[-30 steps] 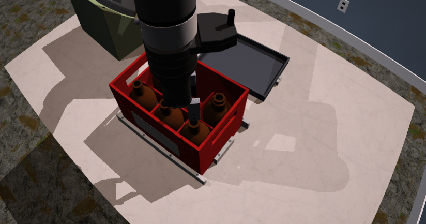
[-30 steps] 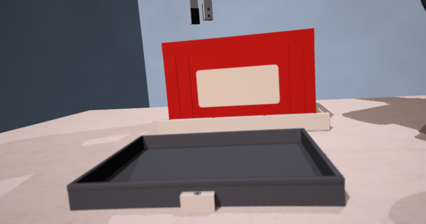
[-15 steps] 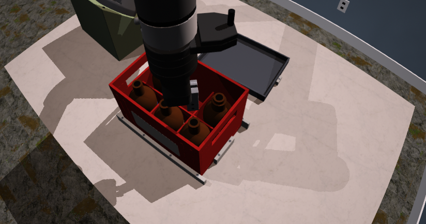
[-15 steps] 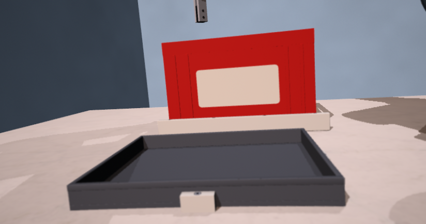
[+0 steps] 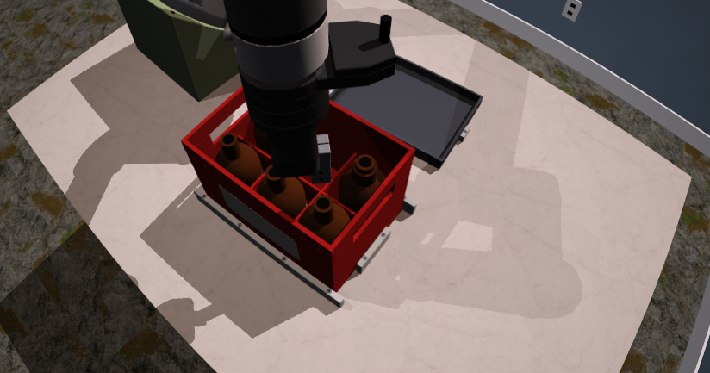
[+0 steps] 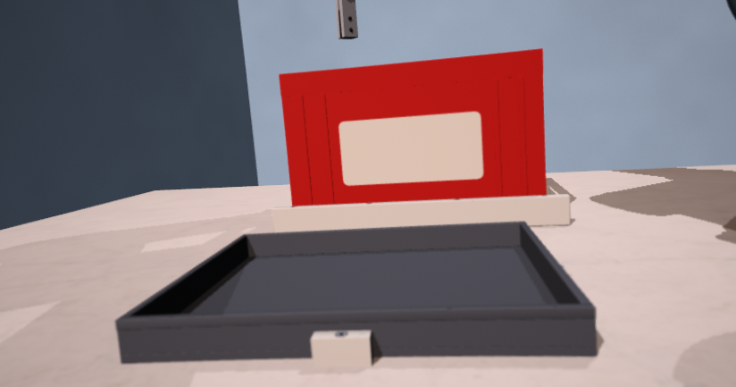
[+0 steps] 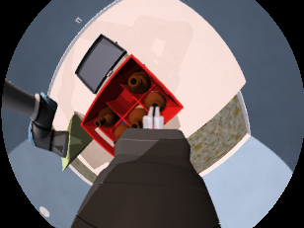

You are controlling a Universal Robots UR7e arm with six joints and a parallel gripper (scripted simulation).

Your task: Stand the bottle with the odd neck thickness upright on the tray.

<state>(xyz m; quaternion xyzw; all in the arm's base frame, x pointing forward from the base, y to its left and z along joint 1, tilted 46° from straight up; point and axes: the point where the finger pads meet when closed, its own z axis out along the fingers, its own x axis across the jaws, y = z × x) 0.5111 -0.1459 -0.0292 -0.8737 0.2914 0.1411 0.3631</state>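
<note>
The red crate (image 5: 318, 264) (image 6: 412, 88) (image 7: 123, 79) holds five brown bottles. Four show clearly in the top view: left (image 5: 243, 164), middle (image 5: 285, 196), near right (image 5: 325, 222) and back right (image 5: 358, 186). The fifth is mostly behind the arm there and shows in the wrist view (image 7: 107, 116). The back right bottle's neck shows a ring below its lip; I cannot tell surely which neck differs. My gripper (image 6: 347, 37) (image 7: 154, 112) is shut and empty, above the crate. The dark tray (image 5: 422, 107) (image 6: 386, 281) (image 7: 101, 63) has nothing on it.
The crate's back middle compartment is empty. Pale strips (image 5: 280, 256) (image 6: 422, 213) lie along the crate's base, and a small pale block (image 6: 340, 348) sits at the tray's edge. A green block-shaped stand (image 5: 164, 47) (image 7: 76, 142) is beyond the crate's left end.
</note>
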